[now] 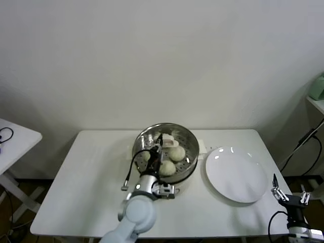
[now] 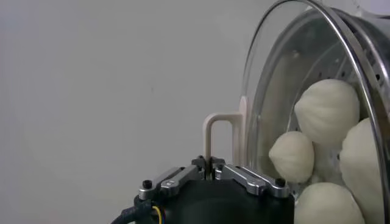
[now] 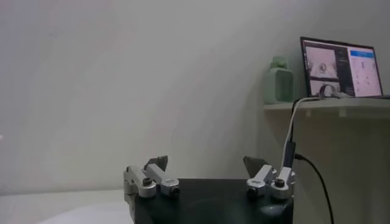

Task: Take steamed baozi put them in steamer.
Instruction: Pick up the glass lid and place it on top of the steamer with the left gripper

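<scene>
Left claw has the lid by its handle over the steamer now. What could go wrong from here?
1. The left claw pinches only the thin white handle of the glass lid, which hangs about level; it might swing or slip.
2. The lid's edge sits close to the baozi in the steamer; lowering it tilted could dent one or catch the rim.
3. The white plate lies beside the steamer; a dropped lid could hit it.

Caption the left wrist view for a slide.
Left claw shut on the glass lid's white handle, lid held over the steamer with baozi inside.
</scene>
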Motion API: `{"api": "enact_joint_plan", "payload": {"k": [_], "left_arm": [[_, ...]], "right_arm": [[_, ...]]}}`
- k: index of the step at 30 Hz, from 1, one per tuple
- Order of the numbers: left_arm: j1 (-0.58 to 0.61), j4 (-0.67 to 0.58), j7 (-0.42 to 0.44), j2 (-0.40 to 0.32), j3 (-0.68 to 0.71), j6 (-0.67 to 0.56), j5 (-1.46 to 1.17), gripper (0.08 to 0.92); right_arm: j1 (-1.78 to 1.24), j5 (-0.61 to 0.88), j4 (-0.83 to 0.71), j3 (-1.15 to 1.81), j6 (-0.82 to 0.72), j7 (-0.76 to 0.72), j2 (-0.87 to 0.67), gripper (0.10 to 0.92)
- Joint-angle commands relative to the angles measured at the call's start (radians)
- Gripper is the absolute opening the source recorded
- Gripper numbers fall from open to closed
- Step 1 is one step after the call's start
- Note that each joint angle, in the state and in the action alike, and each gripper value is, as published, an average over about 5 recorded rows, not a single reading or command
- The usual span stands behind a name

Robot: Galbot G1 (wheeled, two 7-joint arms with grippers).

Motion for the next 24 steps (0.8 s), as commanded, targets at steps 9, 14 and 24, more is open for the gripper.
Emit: {"api": "enact_joint_plan", "payload": {"k": [9,14,24], "left_arm": [[-0.080,0.114,0.020,-0.043,0.029,0.043,0.033,0.143],[-0.065,0.113,0.021,-0.045,0.022,0.040,0.053,0.143],[-0.058,0.118,0.016,-0.041,0.007,0.015,0.085,0.143]], "right_arm": [[-0.002,0.004,-0.001,0.001,0.001,-0.005,0.002,0.823],[0.002,0.005,-0.003,-0.001,0.001,-0.006,0.002,0.823],[0.002,0.009,-0.001,-0.002,0.002,-0.008,0.004,0.823]]}}
